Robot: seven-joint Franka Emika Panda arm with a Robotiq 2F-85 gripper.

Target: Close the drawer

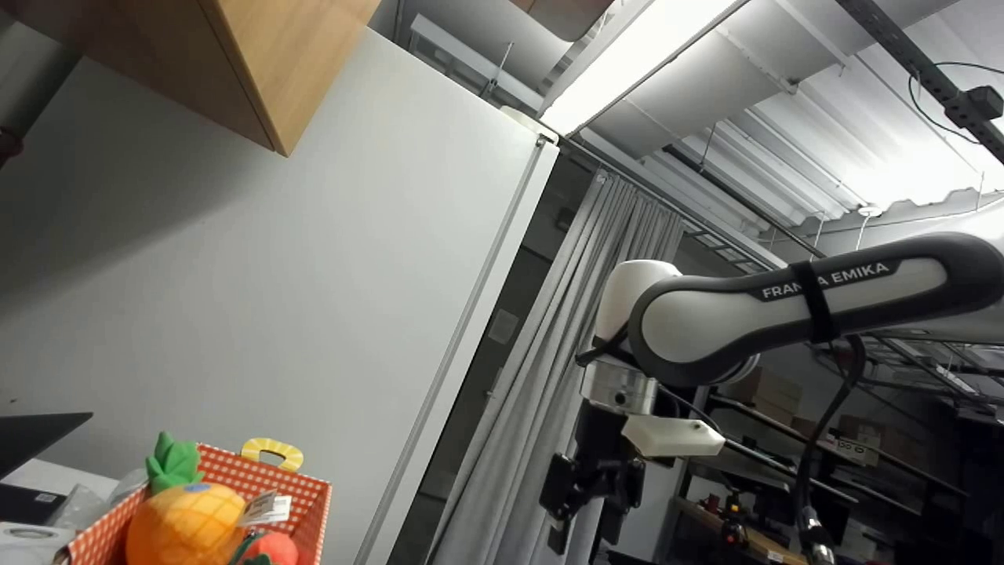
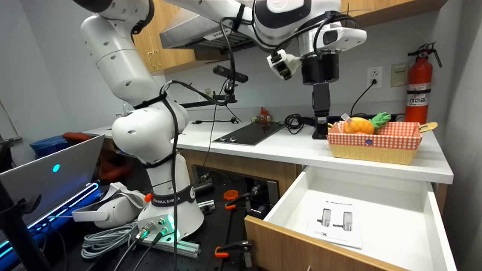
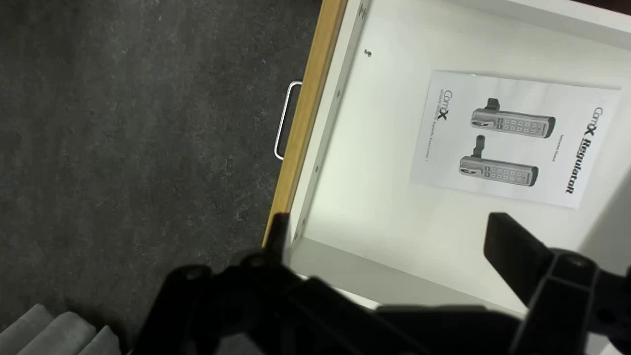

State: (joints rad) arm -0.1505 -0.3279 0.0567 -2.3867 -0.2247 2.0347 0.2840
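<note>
The drawer (image 2: 297, 241) is pulled well out beneath the counter in an exterior view, with a wood front and white inside. It also shows in the wrist view (image 3: 315, 88), with its thin metal handle (image 3: 283, 121) on the outer face of the front. A printed manual (image 3: 515, 140) lies flat inside, also seen in an exterior view (image 2: 335, 227). My gripper (image 3: 389, 227) is open and empty, its fingers spread above one end of the drawer. In both exterior views it points down (image 1: 582, 537) (image 2: 321, 131), higher than the drawer, touching nothing visible. The drawer is out of view in an exterior view.
A white counter (image 2: 263, 148) overhangs the drawer. On it stand a checked basket (image 2: 376, 152) of plush fruit, a black cooktop (image 2: 250, 133) and a red fire extinguisher (image 2: 418, 90). A wall is right of the drawer. Orange-tipped clamps (image 2: 235, 247) sit beside the drawer front.
</note>
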